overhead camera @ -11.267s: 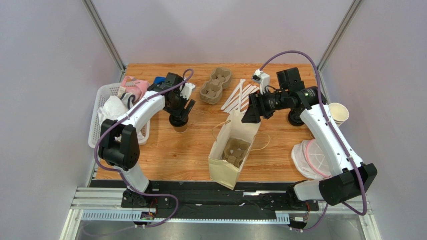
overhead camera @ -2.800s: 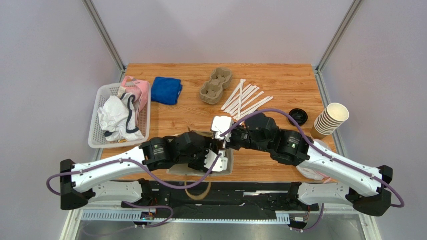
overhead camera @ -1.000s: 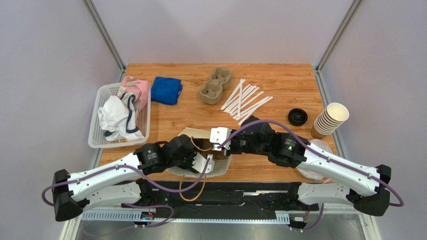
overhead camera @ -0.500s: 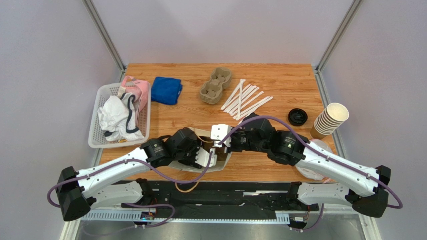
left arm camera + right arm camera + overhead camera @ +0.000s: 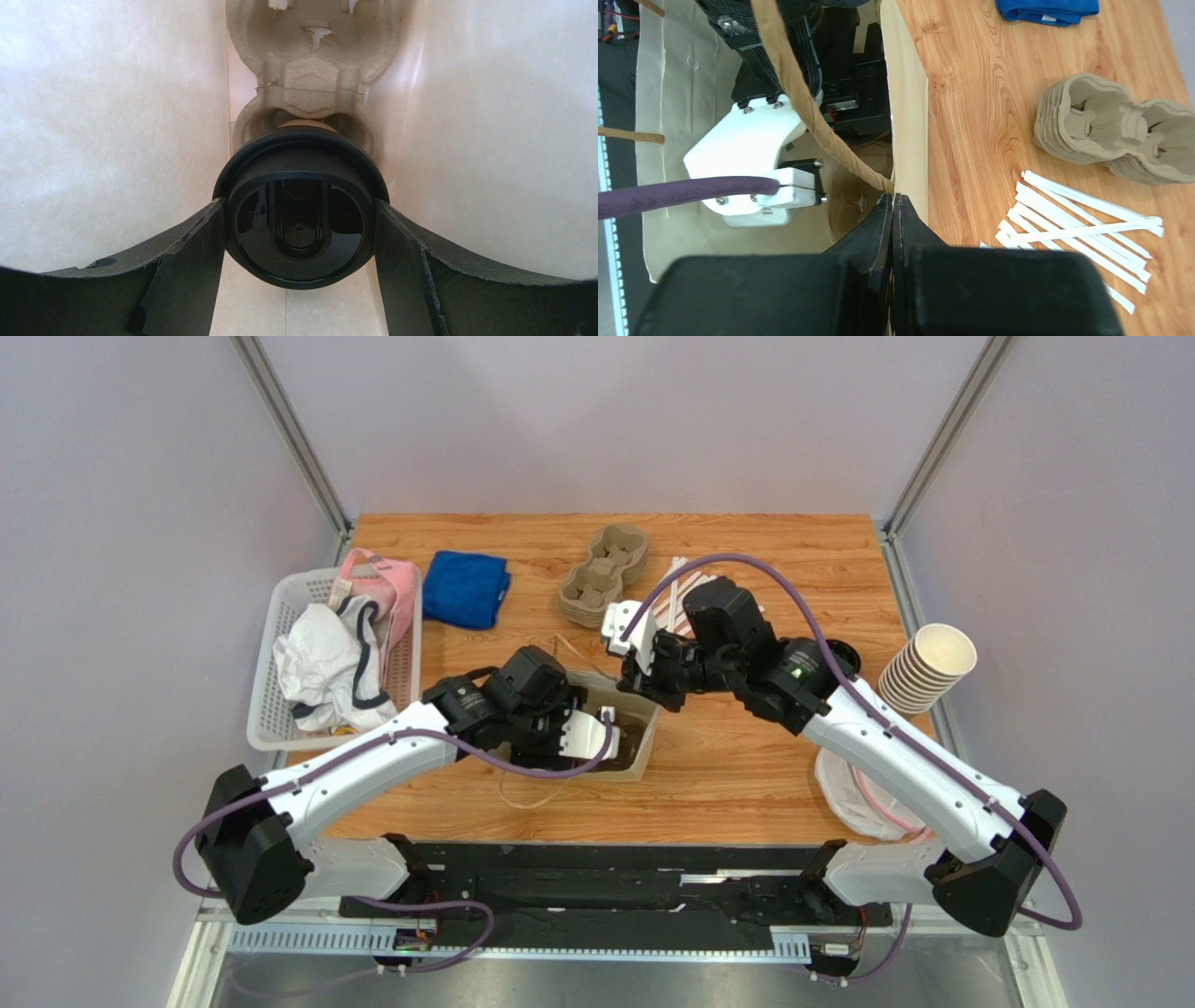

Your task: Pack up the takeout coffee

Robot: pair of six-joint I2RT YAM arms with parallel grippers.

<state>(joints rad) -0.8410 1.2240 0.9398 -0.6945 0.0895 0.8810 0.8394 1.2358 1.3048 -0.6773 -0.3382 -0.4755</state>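
Observation:
The takeout coffee shows its round black lid in the left wrist view, deep inside the cream paper bag. Its base sits in a pocket of the pulp carrier. My left gripper is shut on it, both fingers pressed against the lid's sides. From above, the left gripper reaches into the bag at the table's middle, and the cup is hidden there. My right gripper is shut on the bag's rim where the brown handle joins it; it is at the bag's far edge.
A white basket of cloths stands at the left. A blue cloth, a stack of pulp carriers and white sticks lie at the back. Stacked lidless cups stand at the right edge.
Both arms and the bag have moved away from the near edge toward the table's middle. The left gripper has stayed inside the bag with the cup.

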